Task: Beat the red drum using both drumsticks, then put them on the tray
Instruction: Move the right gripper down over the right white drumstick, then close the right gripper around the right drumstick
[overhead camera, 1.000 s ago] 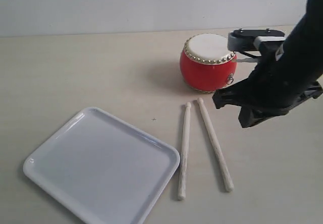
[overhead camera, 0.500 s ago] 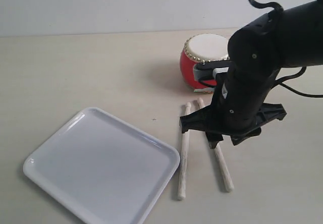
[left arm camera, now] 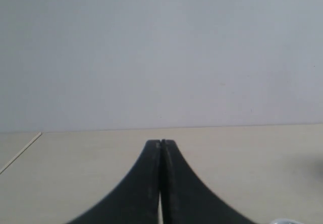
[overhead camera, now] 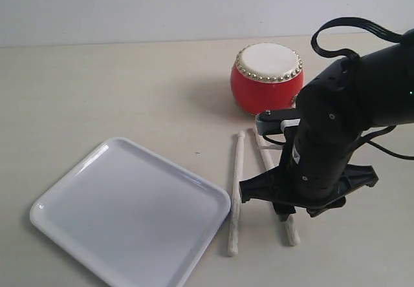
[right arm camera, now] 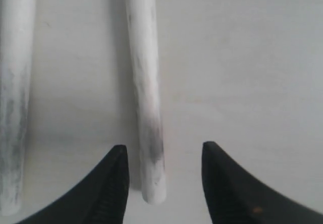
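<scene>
The red drum (overhead camera: pixel 266 79) stands upright at the back of the table. Two drumsticks lie side by side in front of it: the left one (overhead camera: pixel 237 190) is in full sight, while the right one (overhead camera: pixel 264 150) is partly covered by my right arm. The white tray (overhead camera: pixel 129 209) lies at the front left with nothing on it. My right gripper (right arm camera: pixel 164 146) is open and points down, with the near end of the right drumstick (right arm camera: pixel 144 82) between its fingers but not touching them. The other drumstick (right arm camera: pixel 15 93) lies beside it. My left gripper (left arm camera: pixel 160 143) is shut on nothing, and the exterior view does not show it.
The pale table (overhead camera: pixel 97 93) stretches bare to the left of the drum and behind the tray. A plain light wall (overhead camera: pixel 194 2) rises behind it. My bulky black right arm (overhead camera: pixel 323 158) and its cables hang over the front right.
My right arm has swung from beside the drum toward the front of the table and come down over the right drumstick. Drum, sticks and tray have not moved.
</scene>
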Robot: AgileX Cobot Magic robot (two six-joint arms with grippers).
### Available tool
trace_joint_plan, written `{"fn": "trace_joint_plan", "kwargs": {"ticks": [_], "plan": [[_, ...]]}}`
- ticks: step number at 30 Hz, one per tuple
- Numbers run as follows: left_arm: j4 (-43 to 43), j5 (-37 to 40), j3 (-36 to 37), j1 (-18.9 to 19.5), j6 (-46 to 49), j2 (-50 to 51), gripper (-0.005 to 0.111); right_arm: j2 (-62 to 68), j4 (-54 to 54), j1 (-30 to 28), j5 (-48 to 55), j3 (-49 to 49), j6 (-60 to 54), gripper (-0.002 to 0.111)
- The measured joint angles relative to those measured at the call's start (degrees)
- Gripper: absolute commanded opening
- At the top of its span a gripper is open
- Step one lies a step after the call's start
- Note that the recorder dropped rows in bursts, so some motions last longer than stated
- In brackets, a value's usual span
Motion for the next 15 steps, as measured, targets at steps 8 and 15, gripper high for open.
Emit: {"fn": "trace_joint_plan", "kwargs": {"ticks": [8,15], "plan": [[0.0,0.0,0.0,0.0,0.0,0.0,0.0,0.93,0.38,0.34,-2.44,0.0,1.33,0.045],[0.0,0.0,0.0,0.0,0.0,0.0,0.0,1.8,-1.08,0.34,-3.89,0.0,2.69,0.045]]}}
